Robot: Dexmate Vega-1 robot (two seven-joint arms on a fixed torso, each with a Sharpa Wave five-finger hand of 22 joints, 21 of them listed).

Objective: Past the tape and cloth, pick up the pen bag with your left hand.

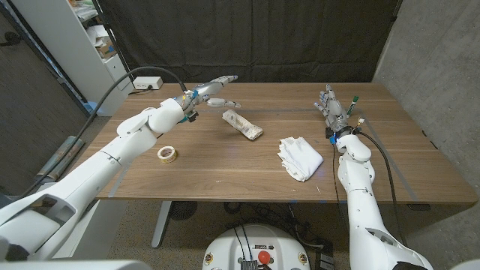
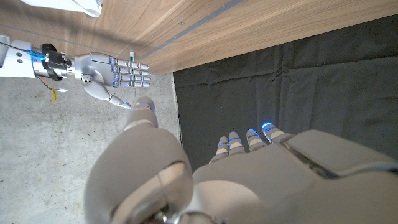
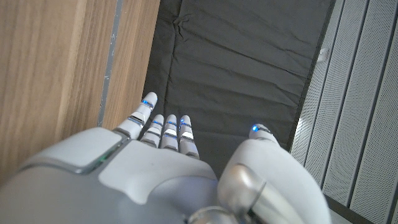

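Raised above the far left part of the wooden table (image 1: pixel 225 169), the left hand (image 1: pixel 212 90) is seen in the head view with its fingers spread and stretched toward three o'clock, and nothing is held in it. Its fingertips are found just to the twelve o'clock side of the pen bag (image 1: pixel 242 124), from which they are kept apart. In the left wrist view the back of the left hand (image 2: pixel 249 174) is shown with its fingertips (image 2: pixel 268 130) extended against a black curtain (image 2: pixel 298 81). The pen bag, a long pale pouch, is laid flat and slantwise near the middle of the far half of the table. A roll of tape (image 1: pixel 167 154) is placed at about eight o'clock from the pen bag, well apart from it and below the left forearm in the picture. A crumpled white cloth (image 1: pixel 300 157) is set at about four o'clock from the pen bag, near it but not touching. The right hand (image 1: pixel 331 104) is held at the far right of the table with its fingers straight and apart, empty; it is also seen in the left wrist view (image 2: pixel 112 73), fingers outstretched. In the right wrist view the right hand (image 3: pixel 174 168) is shown from behind beside the table edge. A white power strip (image 1: pixel 146 82) is seen at the far left corner.
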